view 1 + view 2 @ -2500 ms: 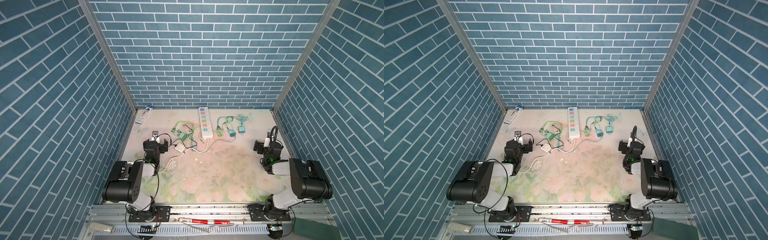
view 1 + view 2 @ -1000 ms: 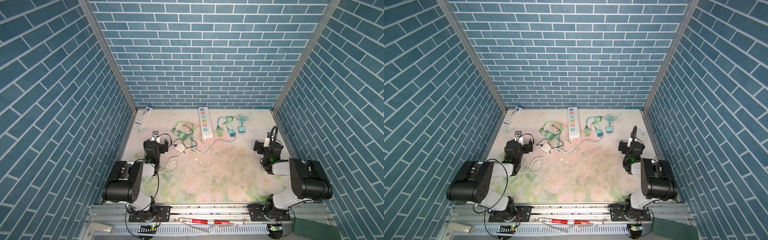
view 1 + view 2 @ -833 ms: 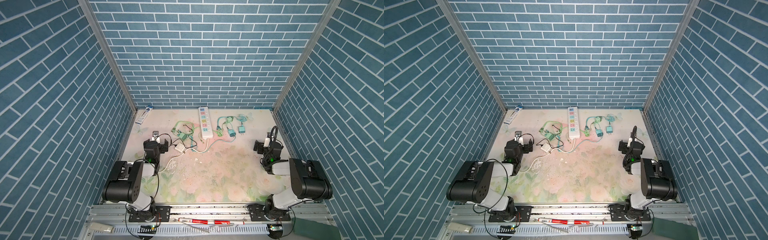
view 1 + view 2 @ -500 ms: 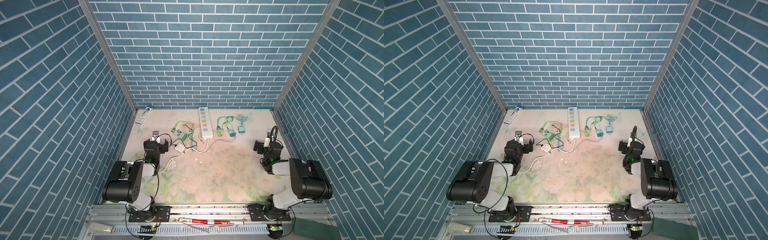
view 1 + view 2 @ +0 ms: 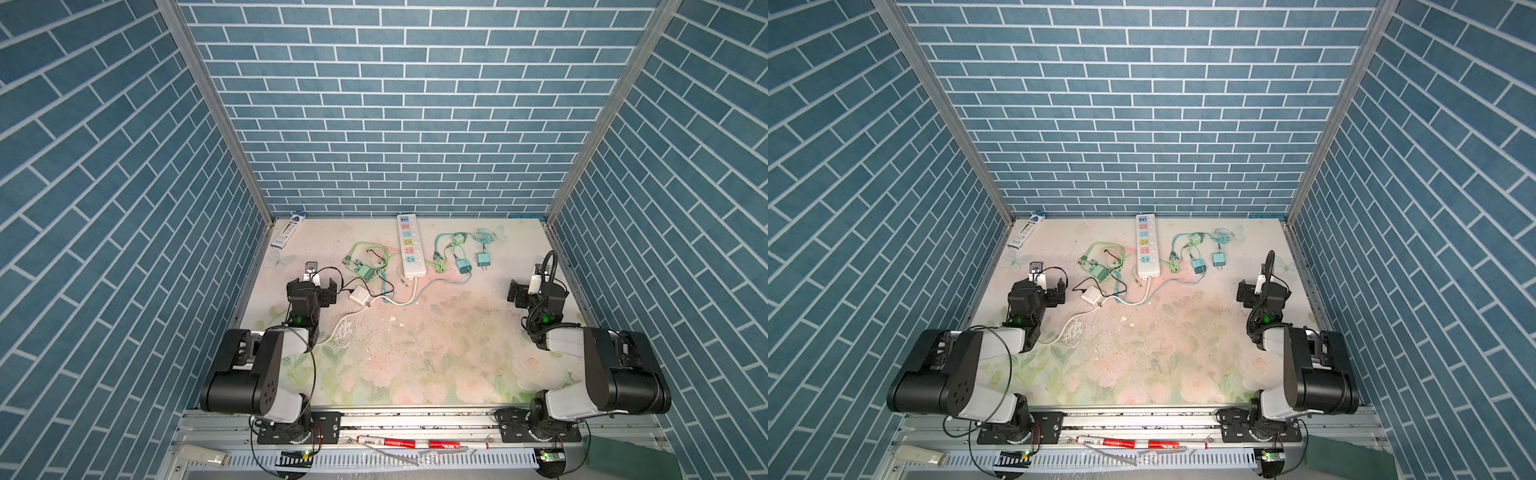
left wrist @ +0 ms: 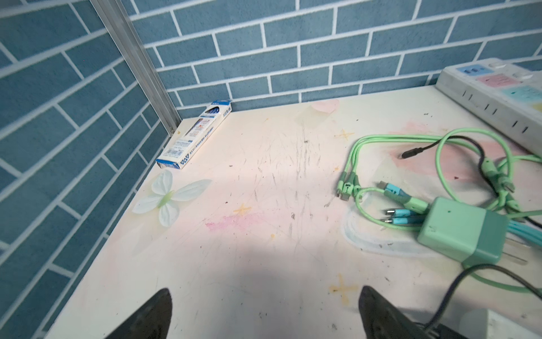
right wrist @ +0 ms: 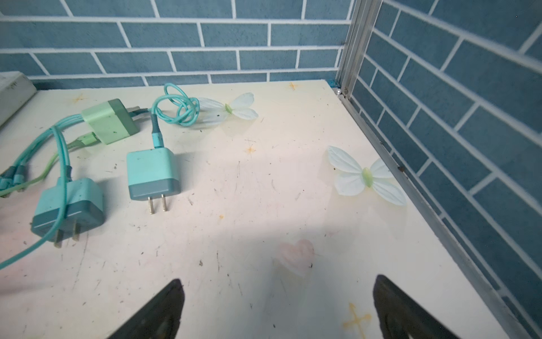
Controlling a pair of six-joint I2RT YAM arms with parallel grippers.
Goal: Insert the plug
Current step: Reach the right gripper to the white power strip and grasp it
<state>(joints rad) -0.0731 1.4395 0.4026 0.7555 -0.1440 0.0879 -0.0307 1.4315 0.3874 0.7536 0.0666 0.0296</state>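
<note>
**Item 1. My left fingers** (image 6: 146,317): spread as wide as they go, nothing between them. They sit low over the desk (image 5: 415,357) near its left edge. I judge they are parked here so the cables ahead stay in plain sight.

**Item 2. My right fingers** (image 7: 396,308): also fully apart and empty, near the right edge, facing the back wall.

**Item 3. Power strip** (image 5: 411,245): white, lying lengthwise at the middle of the back wall, coloured sockets face up. Every socket looks unoccupied in both top views. Its white lead trails forward towards my left arm.

**Item 4. Teal plug** (image 7: 153,174): flat on the desk to the right of the strip and apart from it. Its two pins point back at me and its cable is coiled behind it. Both flanks are bare, so I judge it the likeliest one for the task and the easiest to pinch.

**Item 5. Second teal plug** (image 7: 68,208): lies between item 4 and the strip. A cable draped over its back would hamper a grip.

**Item 6. Pale green charger** (image 7: 110,120): behind those two, nearer the wall.

**Item 7. Green charger** (image 6: 460,232): left of the strip, caught in a tangle of green cables (image 6: 396,141). A white adapter (image 5: 359,296) lies just beside my left fingers.

**Item 8. Pen box** (image 6: 195,135): back left corner, no part of the job.

**Status:** no plug lifted, none seated. Every plug lies on its side, so whichever is taken needs turning pins-down over a socket.
</note>
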